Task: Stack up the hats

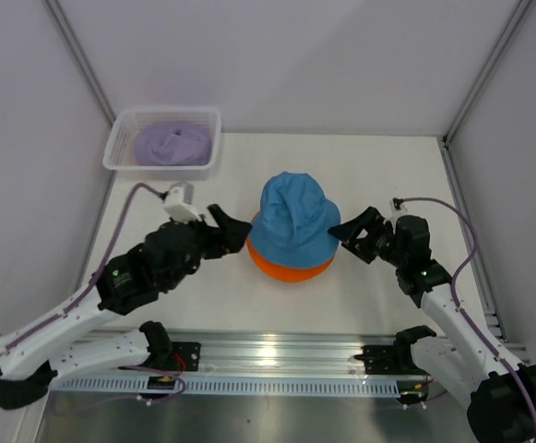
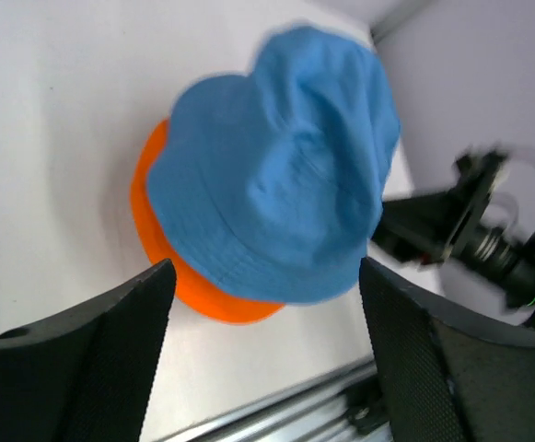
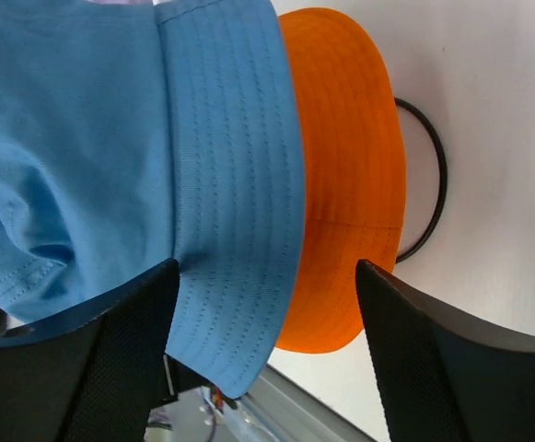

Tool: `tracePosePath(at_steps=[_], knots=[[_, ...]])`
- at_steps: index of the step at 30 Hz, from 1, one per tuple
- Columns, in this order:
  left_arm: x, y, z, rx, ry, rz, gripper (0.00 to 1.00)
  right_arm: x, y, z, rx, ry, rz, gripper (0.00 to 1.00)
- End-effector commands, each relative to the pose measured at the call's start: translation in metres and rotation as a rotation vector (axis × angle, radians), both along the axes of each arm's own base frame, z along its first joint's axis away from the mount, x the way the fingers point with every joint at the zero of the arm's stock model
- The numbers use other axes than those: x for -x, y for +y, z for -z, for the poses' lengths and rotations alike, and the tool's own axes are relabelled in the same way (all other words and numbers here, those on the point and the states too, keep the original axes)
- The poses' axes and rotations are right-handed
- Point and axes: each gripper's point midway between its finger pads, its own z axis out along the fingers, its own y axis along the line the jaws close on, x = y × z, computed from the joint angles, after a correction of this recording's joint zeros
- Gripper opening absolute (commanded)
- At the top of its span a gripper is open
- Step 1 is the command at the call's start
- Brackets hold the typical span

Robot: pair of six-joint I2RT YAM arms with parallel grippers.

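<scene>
Where it caps the orange hat [image 1: 291, 269], the blue hat [image 1: 292, 217] stands — crown-up.

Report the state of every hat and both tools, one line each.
orange hat: bottom of the stack, over the wire stand
blue hat: stacked on the orange hat
lavender hat: in the white basket, unstacked
left tool: open, holding nothing
right tool: open, holding nothing

Blue hat [image 3: 221, 184]: matt woven cloth, stitched brim. Orange hat [image 3: 341, 184] under blue hat: matt cloth. Basket [image 1: 115, 149] behind blue hat: white plastic mesh. Rail [image 1: 277, 347] before blue hat: shiny metal. Left gripper [image 2: 265, 269] pads [image 2: 110, 341]: black, finely dimpled.
</scene>
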Motion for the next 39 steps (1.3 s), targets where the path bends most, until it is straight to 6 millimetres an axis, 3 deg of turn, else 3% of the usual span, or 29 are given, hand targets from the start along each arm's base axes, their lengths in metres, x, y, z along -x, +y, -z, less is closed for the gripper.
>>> tracePosePath(at_steps=[1,2,7,8,10,13,15,19,21,24,32,39], knots=[[0.002,0.005,0.027,0.230,0.140,0.005,0.81,-0.008,0.005,-0.031,-0.178,-0.096,0.060,0.78],[-0.007,0.014,0.039,0.253,0.157,-0.030,0.79,-0.008,0.005,-0.032,-0.194,-0.118,0.062,0.74],[-0.023,0.014,0.051,0.382,0.177,-0.039,0.79,-0.011,0.002,-0.038,-0.198,-0.169,0.082,0.59],[-0.024,0.011,0.054,0.398,0.197,-0.019,0.79,-0.011,0.002,-0.039,-0.201,-0.172,0.081,0.51],[-0.040,0.008,0.063,0.423,0.217,-0.024,0.78,-0.009,0.003,-0.031,-0.208,-0.161,0.073,0.47],[-0.055,-0.002,0.076,0.443,0.266,0.007,0.73,-0.005,0.008,-0.036,-0.280,-0.217,0.054,0.42],[-0.063,-0.008,0.068,0.481,0.243,0.037,0.73,-0.004,0.009,-0.036,-0.309,-0.221,0.052,0.38],[-0.079,-0.004,0.073,0.509,0.259,0.013,0.73,-0.007,0.011,-0.031,-0.248,-0.203,0.043,0.36],[-0.084,-0.003,0.076,0.517,0.267,0.007,0.73,-0.010,0.011,-0.031,-0.228,-0.209,0.047,0.25],[-0.083,-0.002,0.089,0.531,0.304,-0.002,0.73,-0.012,0.007,-0.021,-0.196,-0.179,0.074,0.00],[-0.076,-0.002,0.129,0.581,0.419,-0.032,0.73,-0.001,-0.001,0.022,-0.110,-0.131,0.083,0.00],[-0.079,-0.004,0.134,0.608,0.414,-0.029,0.71,0.006,-0.003,0.037,-0.090,-0.130,0.079,0.00]])
